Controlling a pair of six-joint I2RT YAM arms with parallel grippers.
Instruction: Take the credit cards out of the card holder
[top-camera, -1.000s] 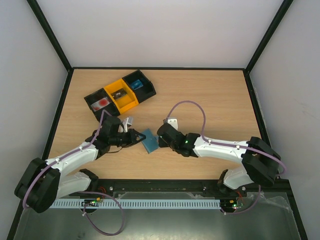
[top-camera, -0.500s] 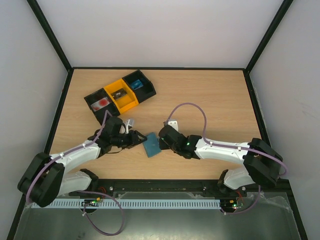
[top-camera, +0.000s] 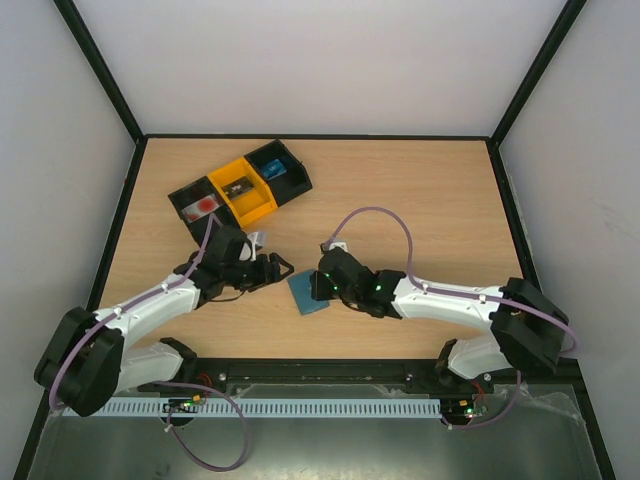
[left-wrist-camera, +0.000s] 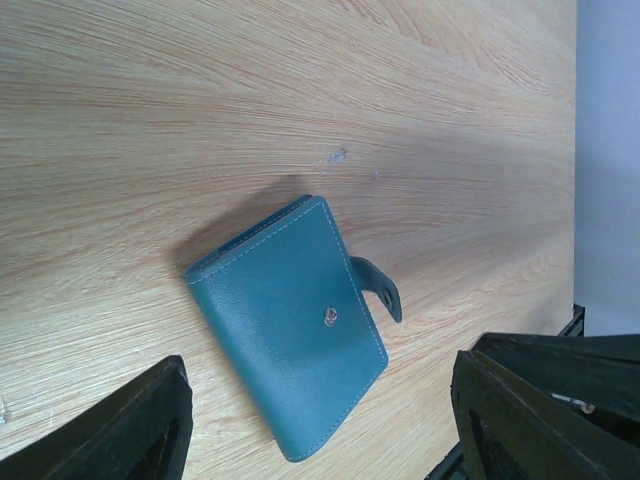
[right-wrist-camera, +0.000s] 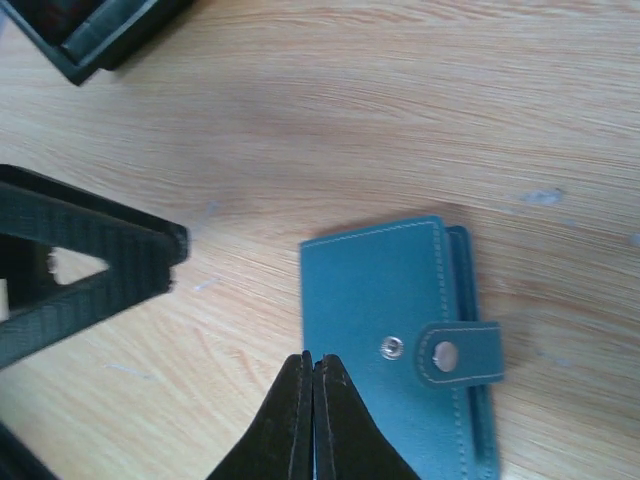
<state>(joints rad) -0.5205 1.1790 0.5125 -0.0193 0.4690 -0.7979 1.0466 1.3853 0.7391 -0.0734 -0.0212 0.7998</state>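
The card holder (top-camera: 306, 293), a slate-blue bifold wallet, lies folded shut on the table between my two grippers. Its side tab (right-wrist-camera: 460, 353) is unsnapped and rests beside the stud. The credit cards are hidden inside it. My left gripper (top-camera: 277, 270) stands open just left of the holder, and in the left wrist view its fingers (left-wrist-camera: 150, 425) are spread wide on either side of the holder (left-wrist-camera: 285, 330), holding nothing. My right gripper (right-wrist-camera: 312, 362) is shut, with its tips at the edge of the holder (right-wrist-camera: 385, 290).
A black-and-yellow three-compartment tray (top-camera: 240, 187) sits at the back left with small items in it, and its corner (right-wrist-camera: 85, 35) shows in the right wrist view. Black frame rails run along the table's sides, and both arm bases stand at the near edge.
My left gripper has opened, let go of the holder and stayed in about the same place. The holder has slid slightly toward the near edge with the right gripper.
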